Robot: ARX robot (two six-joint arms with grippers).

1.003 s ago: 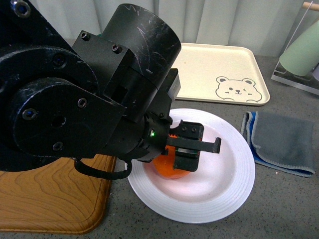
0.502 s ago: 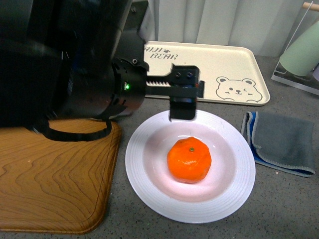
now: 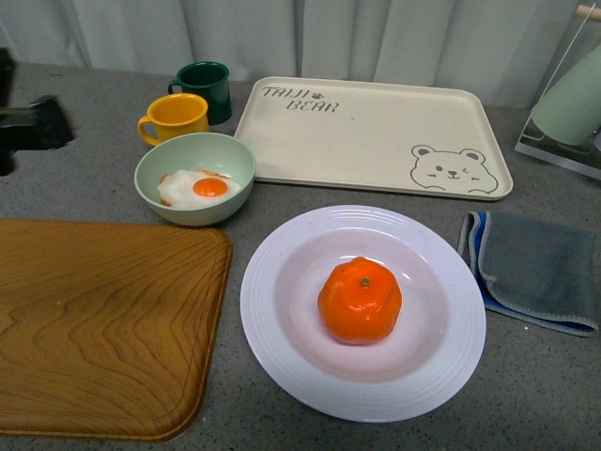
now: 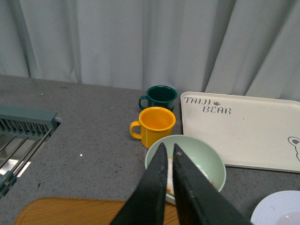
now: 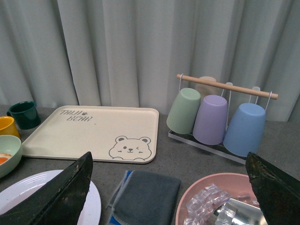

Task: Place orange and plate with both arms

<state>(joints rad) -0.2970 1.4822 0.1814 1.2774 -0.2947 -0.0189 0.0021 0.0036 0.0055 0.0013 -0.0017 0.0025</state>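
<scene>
– So, where did the orange (image 3: 360, 300) sit?
– In the well of the plate (image 3: 258, 315), stem dimple up, with nothing touching it. The plate lay flat on the grey bench (image 3: 526, 395).
– And the left arm?
– Well off to the plate's left and farther back. Only a blurred dark piece of it showed at the edge of the front view. In its wrist view the left pincer (image 4: 168, 149) had its fingers (image 4: 152, 187) almost together, with a thin slit between them and nothing gripped. It hung above the bench, aimed towards the curtain, with its tips to the left of the pale green bowl (image 3: 194, 176) that held the fried egg (image 3: 208, 187).
– The right one?
– The right pincer (image 5: 168, 154) was spread wide and empty, level above the bench on the plate's right. The grey cloth (image 5: 147, 194) showed between its fingers.
– What else lay near the plate?
– The bear tray (image 3: 376, 132) was just behind it and the wooden board (image 3: 94, 319) just to its left. The bowl was behind it to the left, with a yellow mug (image 3: 174, 117) and a dark green mug (image 3: 205, 89) farther back still.
</scene>
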